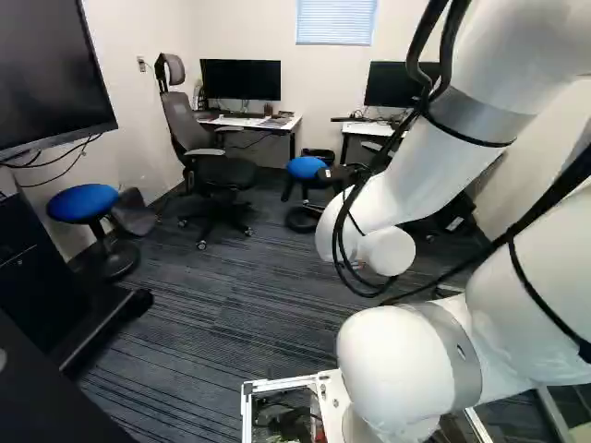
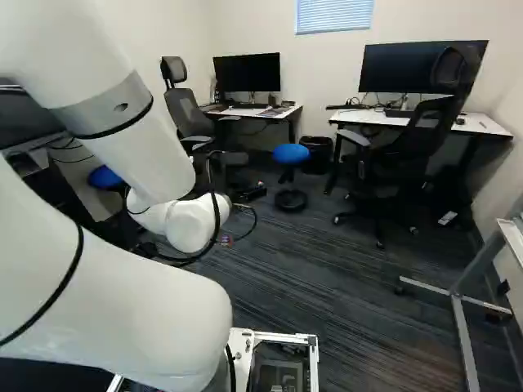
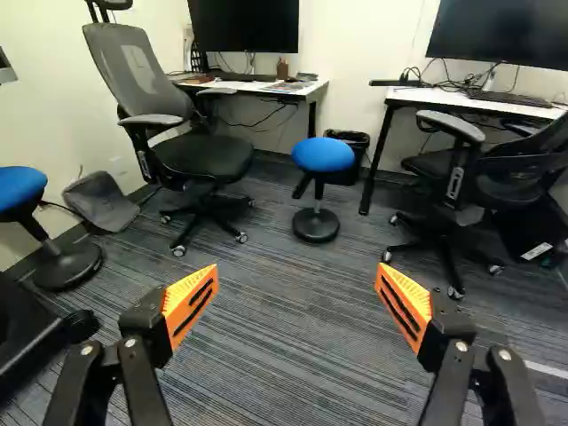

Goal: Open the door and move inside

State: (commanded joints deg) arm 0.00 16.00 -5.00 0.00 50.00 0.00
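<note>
hand: The black gripper [image 2: 249,193] sits on the end of the white arm [image 1: 397,175]. Its two fingers are wide apart, with orange pads [image 3: 191,302] on them.
between the fingers: Only air. The striped gray floor [image 3: 284,346] shows past them.
door: I cannot see it in any view, so I cannot tell where it is from the hand.
blue stool: The little stool [image 3: 321,156] by the bin is my landmark. It is ahead of the gripper [image 3: 296,271], well apart from it.
bin: The black bin [image 3: 352,142] is just behind the stool.
gray chair: The tall chair [image 3: 142,71] with wheels is beside the stool.
black chair: The other wheeled chair [image 3: 510,182] is on the stool's other side.
desks: One white desk [image 3: 244,86] is behind the stool and holds a screen [image 3: 244,22]. Another white desk [image 3: 479,100] is past the bin from the stool, with a second screen [image 3: 497,31].
writing: A white label [image 3: 535,251] is past the stool, under the black chair's desk. Its print is too small to read.
other stool: One more blue stool [image 3: 18,186] is past the gray chair from the landmark stool.
window: The blinds [image 2: 333,15] are high on the wall behind the stool.
metal frame: The silver frame [image 2: 462,327] is well apart from the stool, nearer the base.
</note>
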